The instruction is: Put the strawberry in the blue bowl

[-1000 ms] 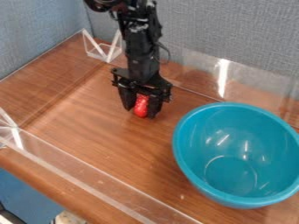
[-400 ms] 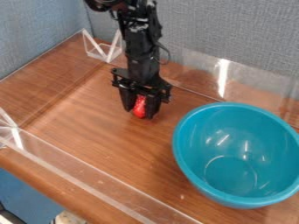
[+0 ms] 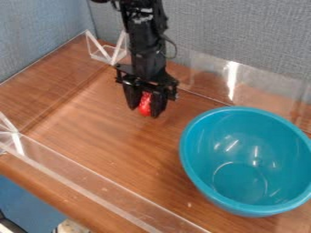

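Note:
The small red strawberry (image 3: pixel 145 105) sits between the black fingers of my gripper (image 3: pixel 147 106), which is shut on it and points straight down. The berry hangs just above the wooden table, left of the blue bowl (image 3: pixel 245 159). That bowl is large, round and teal, standing at the front right with nothing inside. A clear stretch of wood separates the gripper from the bowl's near rim.
The brown wooden table (image 3: pixel 85 100) is ringed by low clear acrylic walls (image 3: pixel 231 77). A grey-blue fabric wall stands behind. The black arm (image 3: pixel 144 36) comes down from the top centre.
The gripper with the strawberry has lifted slightly off the table; the bowl has not moved.

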You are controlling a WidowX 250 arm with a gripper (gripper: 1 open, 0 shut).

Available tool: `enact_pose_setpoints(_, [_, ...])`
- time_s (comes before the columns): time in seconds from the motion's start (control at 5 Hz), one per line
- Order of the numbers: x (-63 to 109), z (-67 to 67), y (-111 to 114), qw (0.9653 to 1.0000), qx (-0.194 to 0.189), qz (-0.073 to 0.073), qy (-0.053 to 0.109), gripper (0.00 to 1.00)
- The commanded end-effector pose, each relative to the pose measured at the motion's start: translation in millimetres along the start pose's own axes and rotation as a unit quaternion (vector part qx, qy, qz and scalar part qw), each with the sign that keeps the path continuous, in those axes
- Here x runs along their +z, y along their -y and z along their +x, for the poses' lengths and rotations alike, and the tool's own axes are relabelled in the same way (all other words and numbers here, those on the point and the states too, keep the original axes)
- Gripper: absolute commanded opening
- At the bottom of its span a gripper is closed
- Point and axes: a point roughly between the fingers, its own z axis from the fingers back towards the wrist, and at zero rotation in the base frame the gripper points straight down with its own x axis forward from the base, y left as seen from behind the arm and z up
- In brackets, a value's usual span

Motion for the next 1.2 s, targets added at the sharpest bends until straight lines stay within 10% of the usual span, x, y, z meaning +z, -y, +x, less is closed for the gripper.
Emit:
enact_pose_setpoints(0.0, [27.2,4.9,0,0.9992,-0.011,0.006,0.038,0.0])
enact_pose_setpoints(1.0, [38.2,0.9,14,0.9969,-0.059,0.0,0.052,0.0])
